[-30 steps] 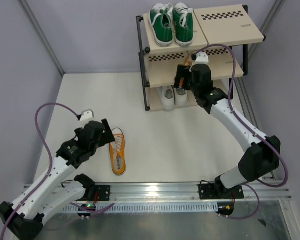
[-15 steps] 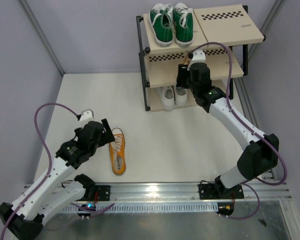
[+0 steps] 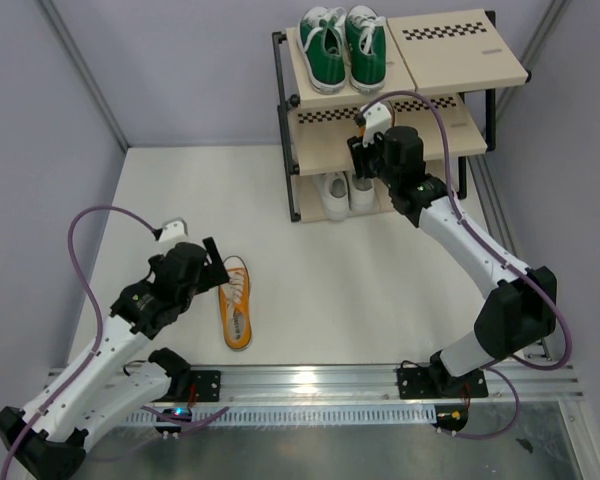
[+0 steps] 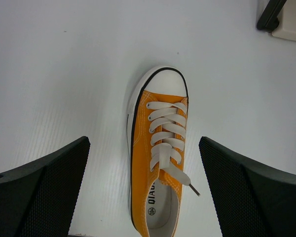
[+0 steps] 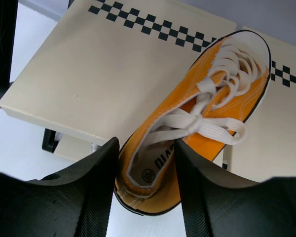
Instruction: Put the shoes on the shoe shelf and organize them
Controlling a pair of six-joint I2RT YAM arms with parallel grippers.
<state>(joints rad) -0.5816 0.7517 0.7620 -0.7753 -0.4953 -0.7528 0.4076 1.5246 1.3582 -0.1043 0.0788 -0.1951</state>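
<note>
My right gripper (image 3: pixel 360 158) is shut on the heel of an orange shoe (image 5: pixel 207 113) with white laces. The shoe's toe lies over the middle board (image 5: pixel 89 64) of the shoe shelf (image 3: pixel 460 48), and its heel hangs past the front edge. Whether the shoe touches the board cannot be told. The second orange shoe (image 3: pixel 236 303) lies on the white table and also shows in the left wrist view (image 4: pixel 158 168). My left gripper (image 3: pixel 212 265) is open well above the table, near that shoe's toe end. Green shoes (image 3: pixel 345 45) stand on the top board. White shoes (image 3: pixel 342 192) stand on the bottom tier.
The shelf stands at the far side of the table against the back wall. Grey walls close in on the left and right. A metal rail (image 3: pixel 310 380) with the arm bases runs along the near edge. The right half of the top board carries nothing.
My right gripper has moved slightly up and left with the orange shoe, further over the middle board. The left arm and the floor shoe have not moved.
</note>
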